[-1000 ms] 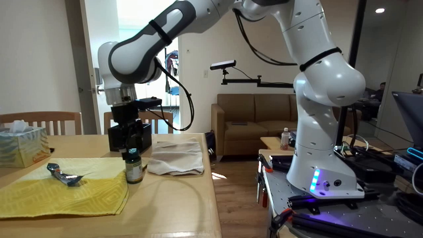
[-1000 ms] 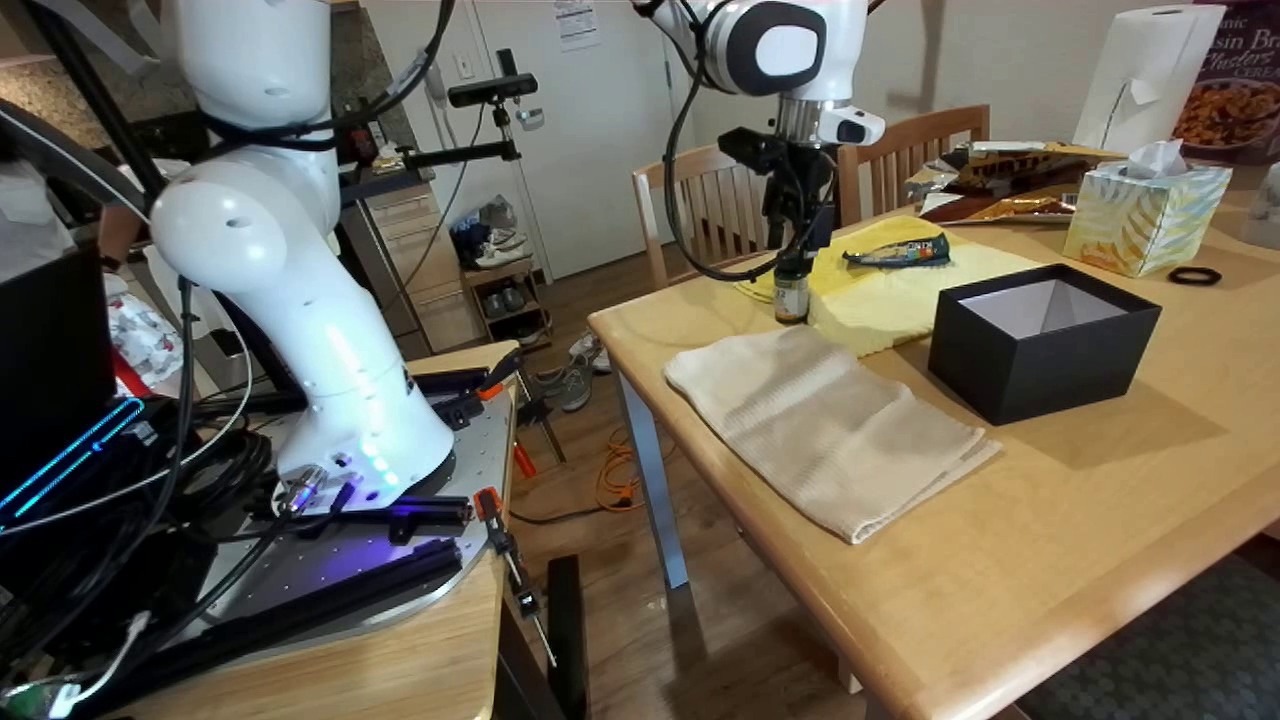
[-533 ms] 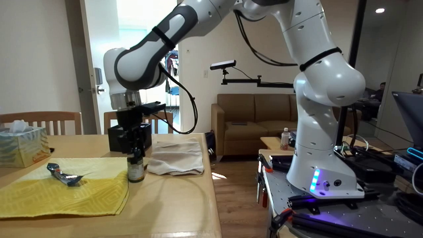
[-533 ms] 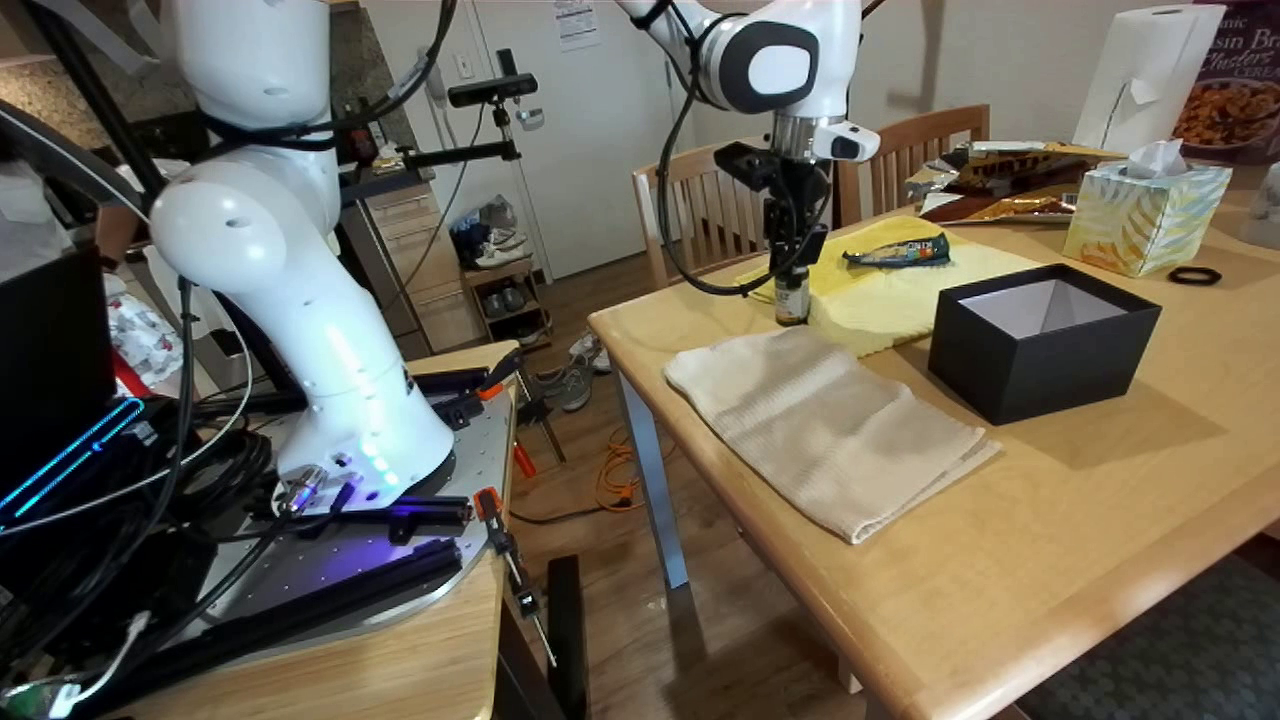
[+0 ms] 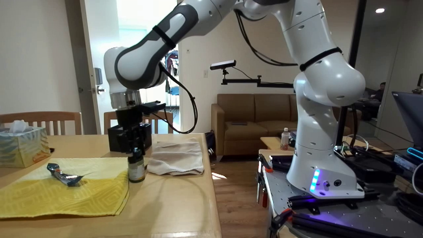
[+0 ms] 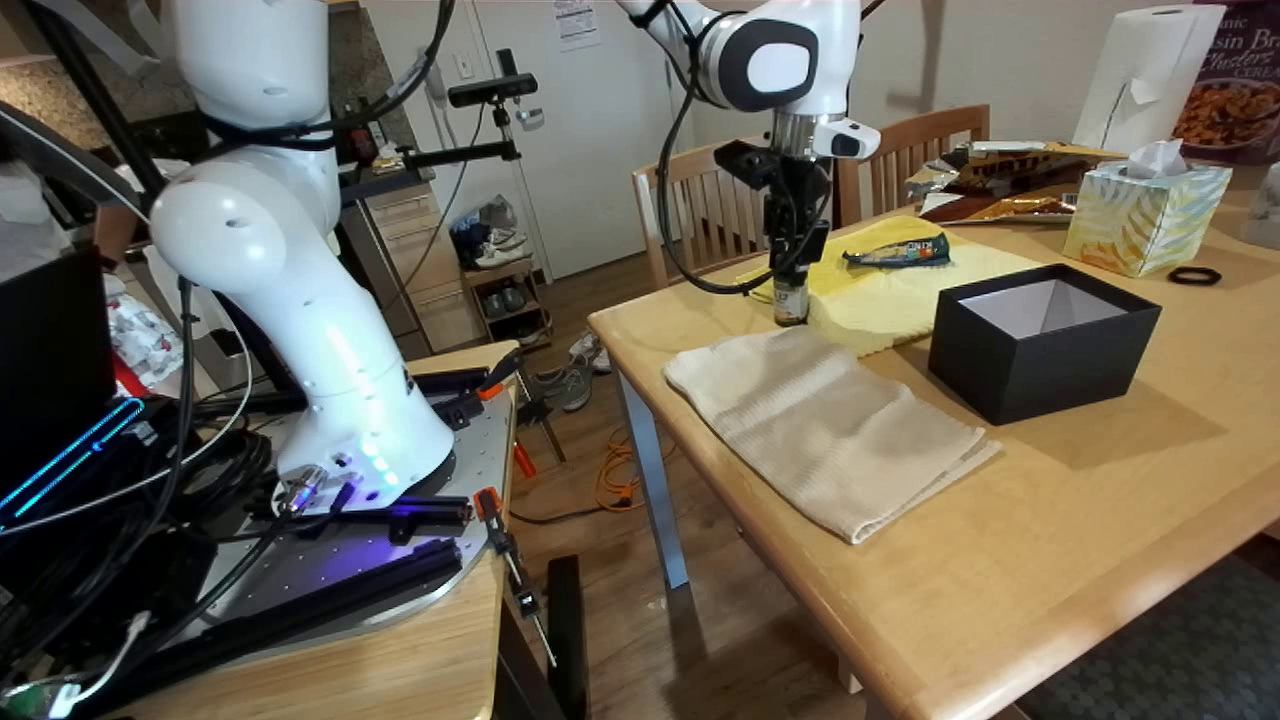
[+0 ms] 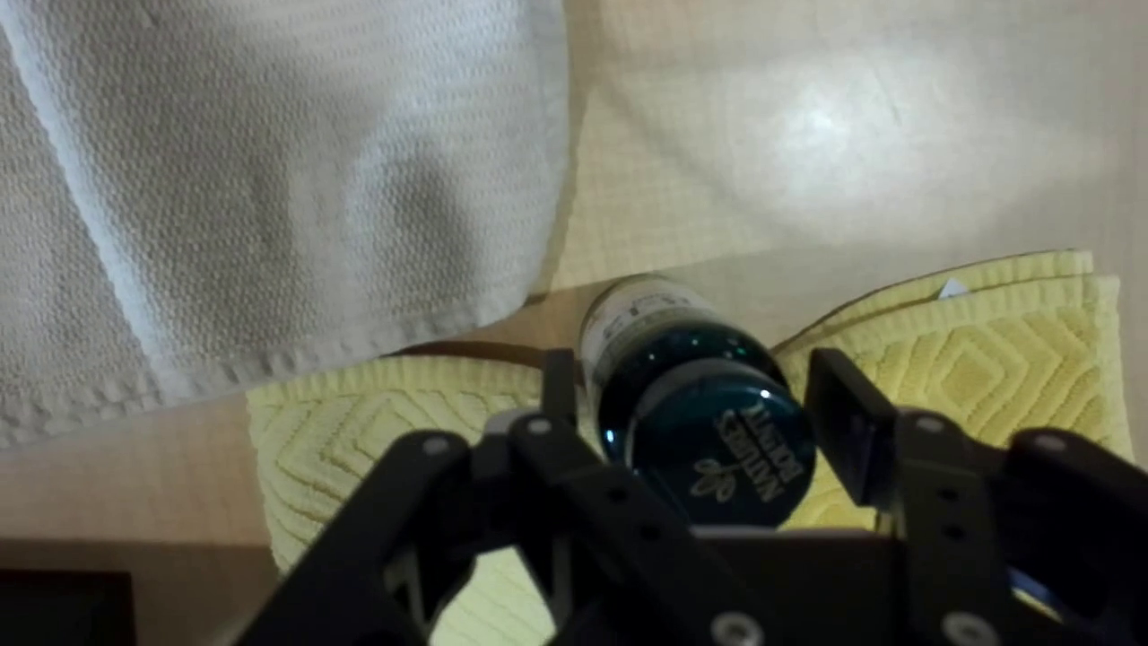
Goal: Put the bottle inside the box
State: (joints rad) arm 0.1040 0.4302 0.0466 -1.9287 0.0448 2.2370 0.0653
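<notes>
Upright on the table at the edge of the yellow cloth stands the dark green bottle (image 5: pixel 136 171), with a light label, in both exterior views. In the wrist view the bottle's cap (image 7: pixel 726 449) lies between the two fingers of my gripper (image 7: pixel 692 381). The left finger (image 7: pixel 558 386) leaves a narrow gap to the bottle; the right finger (image 7: pixel 847 422) is close by the cap, and contact there is unclear. The jaws stand partly apart around the bottle's top. The black box (image 6: pixel 1040 365), its top uncovered, sits farther along the table; its inside shows pale.
A beige cloth (image 6: pixel 830 420) lies beside bottle and box. On the yellow cloth (image 6: pixel 900 295) rests a dark wrapper (image 6: pixel 900 252). A tissue box (image 6: pixel 1145 215) and a black ring (image 6: pixel 1194 276) are beyond the black box. The table edge (image 6: pixel 690 440) runs close to the bottle.
Over the last second my gripper has shifted slightly and come down around the bottle's cap, which its fingers now partly cover. The bottle has moved very slightly. In the last half second almost nothing differs.
</notes>
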